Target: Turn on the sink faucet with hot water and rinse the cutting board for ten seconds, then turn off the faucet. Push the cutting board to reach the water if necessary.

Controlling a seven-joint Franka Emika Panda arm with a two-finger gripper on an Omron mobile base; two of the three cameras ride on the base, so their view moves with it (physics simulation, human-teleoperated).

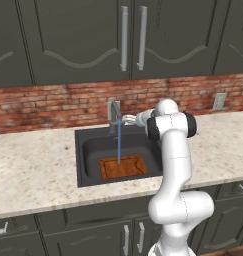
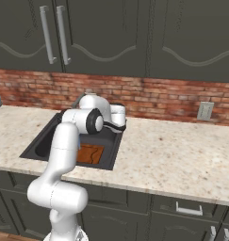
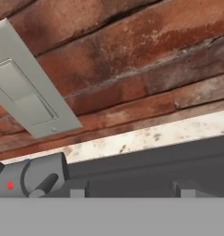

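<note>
**Water running onto the board; shut-off still to come**

The cutting board (image 1: 124,167) is seen low in the centre of the left base view, flat in the sink (image 1: 90,150), with the water (image 1: 118,140) falling onto it from the sink faucet (image 1: 113,114). The faucet is judged already opened and rinsing under way; closing it remains. The gripper (image 1: 127,119) is held just beside the faucet. Its fingers are spread.

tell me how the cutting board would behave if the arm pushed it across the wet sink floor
The cutting board looks like rigid wood, so it should slide whole, not flex. It lies flat in the sink, so tipping seems unlikely. The water lands on it, so it may slide easily.
</note>
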